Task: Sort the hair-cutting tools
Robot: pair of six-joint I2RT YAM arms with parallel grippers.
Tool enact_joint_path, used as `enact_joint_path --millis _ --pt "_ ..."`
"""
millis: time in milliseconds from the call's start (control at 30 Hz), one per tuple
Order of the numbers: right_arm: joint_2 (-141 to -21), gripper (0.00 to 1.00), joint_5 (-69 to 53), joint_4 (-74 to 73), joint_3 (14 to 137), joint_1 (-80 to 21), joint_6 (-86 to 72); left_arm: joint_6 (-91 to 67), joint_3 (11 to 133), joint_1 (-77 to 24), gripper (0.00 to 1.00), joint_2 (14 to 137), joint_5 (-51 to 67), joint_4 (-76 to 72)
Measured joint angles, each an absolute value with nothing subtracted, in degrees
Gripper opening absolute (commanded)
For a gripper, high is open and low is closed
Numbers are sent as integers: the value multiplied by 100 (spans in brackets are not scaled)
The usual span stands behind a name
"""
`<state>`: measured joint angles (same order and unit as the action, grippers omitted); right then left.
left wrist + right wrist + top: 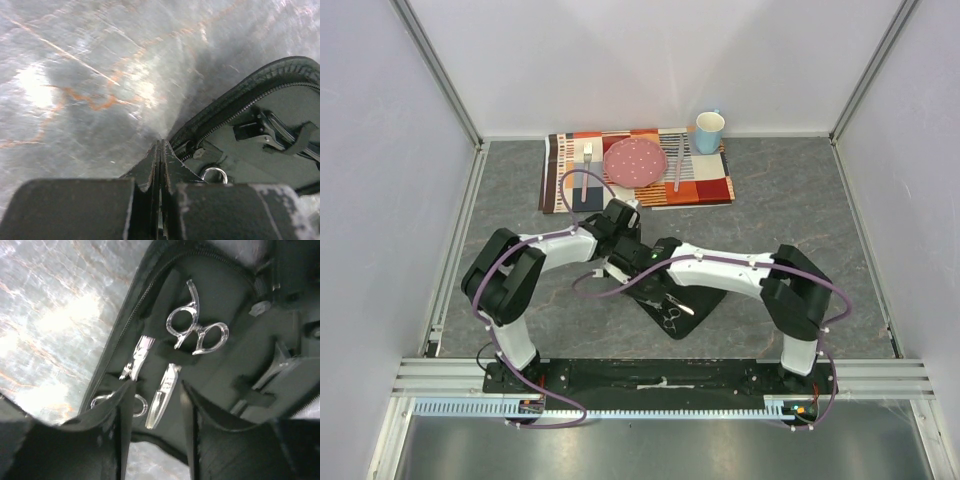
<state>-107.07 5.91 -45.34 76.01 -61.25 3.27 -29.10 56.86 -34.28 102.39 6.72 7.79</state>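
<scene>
A flat black zip case (705, 298) lies open on the table and holds the tools. In the right wrist view two silver scissors are tucked under its straps: one with ring handles (196, 333) and a toothed blade, and another (138, 356) beside it on the left. A black clip (265, 380) lies further right. My right gripper (156, 402) is open just above the toothed blade and holds nothing. My left gripper (160, 146) is shut, with its tips at the case's zip edge (220, 117). A scissor ring (215, 175) and a black clip (260, 131) show inside.
At the back, a striped placemat (705, 185) carries a pink plate (635, 160), a fork (587, 155) and a knife (678, 165). A blue cup (709, 131) stands at its far right corner. Both arms meet over the case in the table's middle.
</scene>
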Motion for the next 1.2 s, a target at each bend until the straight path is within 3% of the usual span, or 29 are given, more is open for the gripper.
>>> enact_joint_path --millis 200,300,400,500,600,633,1000,1200 --pt "-10116 50 1334 -4775 7708 -6202 242 -2908 5865 -3586 2 10195 910 956" --pt "-9767 59 1949 -4858 7616 -6195 -16 -2908 5872 -3588 3 10136 919 1024" --pt "-9076 59 2665 -4731 7352 -6123 -405 -2908 5876 -3607 2 10064 921 1122" --pt "-8265 47 3162 -4519 6954 -5968 -871 -2908 5964 -3614 3 9977 908 1317" --pt "-7682 15 3415 -4401 6525 -5704 -1415 -2908 6038 -3612 7 9800 812 1446" --pt "-7570 0 3444 -4381 6401 -5631 -1546 -2906 6051 -3612 8 9714 757 1472" --pt "-6790 0 1691 -3583 4834 -5642 -2856 -2495 7752 -3559 8 10018 1144 1623" --pt "-7072 0 792 -3162 4737 -6709 -2926 -2228 9194 -3559 8 11273 2023 1553"
